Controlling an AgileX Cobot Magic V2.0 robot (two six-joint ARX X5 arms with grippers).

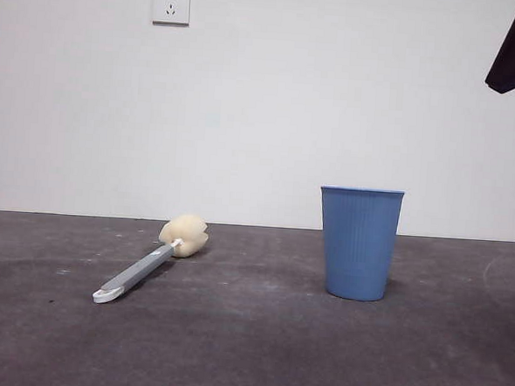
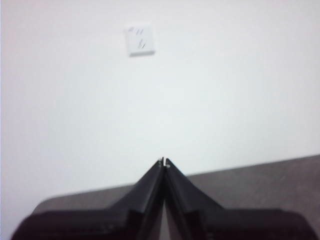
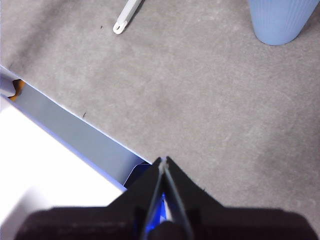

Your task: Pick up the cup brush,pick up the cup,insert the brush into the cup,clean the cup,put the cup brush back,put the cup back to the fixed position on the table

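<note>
while right end effector (image 3: 164,161) hangs closed, cup (image 3: 278,20) well apart

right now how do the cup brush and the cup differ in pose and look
Pose: the cup brush lies flat on the table, while the cup stands upright with its mouth up.
Look: the cup brush is a slim grey handle with a cream sponge head; the cup is a broad, ribbed blue tumbler.
Place: in the front view the cup brush is left of the cup, and they do not touch.
Shared: both rest on the table, held by no gripper.
</note>
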